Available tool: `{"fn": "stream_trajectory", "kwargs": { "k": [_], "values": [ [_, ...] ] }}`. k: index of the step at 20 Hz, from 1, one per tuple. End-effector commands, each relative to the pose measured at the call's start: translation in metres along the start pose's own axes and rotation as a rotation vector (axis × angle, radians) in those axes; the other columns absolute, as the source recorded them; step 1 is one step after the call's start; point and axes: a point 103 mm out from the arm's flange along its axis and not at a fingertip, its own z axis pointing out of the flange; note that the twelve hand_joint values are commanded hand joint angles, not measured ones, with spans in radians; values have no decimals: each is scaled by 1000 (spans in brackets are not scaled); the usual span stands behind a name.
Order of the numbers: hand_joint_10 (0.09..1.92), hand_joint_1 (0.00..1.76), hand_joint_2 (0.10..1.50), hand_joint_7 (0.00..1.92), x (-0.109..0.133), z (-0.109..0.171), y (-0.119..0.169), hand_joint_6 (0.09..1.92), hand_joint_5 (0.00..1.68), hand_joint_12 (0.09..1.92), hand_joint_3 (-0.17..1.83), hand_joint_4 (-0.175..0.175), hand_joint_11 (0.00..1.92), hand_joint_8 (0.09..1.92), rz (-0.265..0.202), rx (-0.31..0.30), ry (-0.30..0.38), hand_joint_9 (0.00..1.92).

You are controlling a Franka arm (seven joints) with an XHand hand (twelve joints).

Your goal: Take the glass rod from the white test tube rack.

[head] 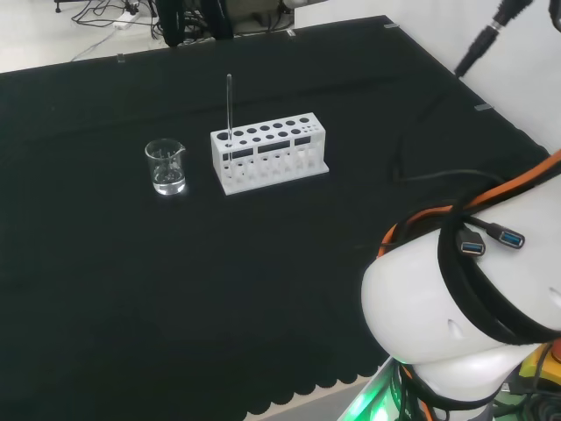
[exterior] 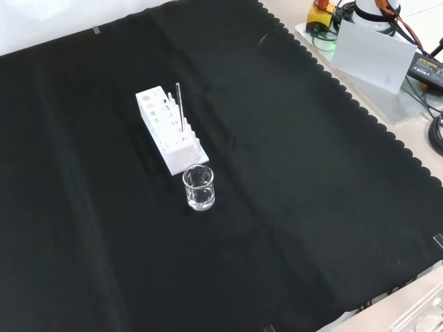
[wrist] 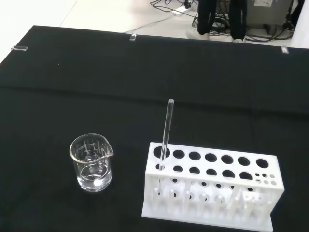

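The hand's state cannot be told. A thin clear glass rod (head: 229, 105) stands upright in an end hole of the white plastic test tube rack (head: 268, 152), left of centre in the head view, on black cloth (head: 219, 289). A small clear glass beaker (head: 166, 167) stands near the rack's left end.

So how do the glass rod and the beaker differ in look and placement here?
The glass rod is a thin, tall stick; the beaker is short and wide, with a spout. The glass rod stands in an end hole of the white test tube rack, rising above it; the beaker sits directly on the black cloth, apart from the rack. Both are clear glass and upright.
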Motion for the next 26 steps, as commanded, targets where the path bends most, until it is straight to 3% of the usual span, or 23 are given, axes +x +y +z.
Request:
{"fn": "stream_trajectory", "kwargs": {
  "k": [1,16,26],
  "values": [
    [800,557,1205,66,-12,19,46,87,241,1451,-175,-128,0,737,-37,-7,1,174],
    [772,556,1199,164,-25,79,115,87,300,1439,-175,-128,112,751,-100,18,-1,295],
    [764,550,1203,181,-21,111,133,87,312,1434,-175,-128,131,752,-138,71,-20,309]
  ]
}}
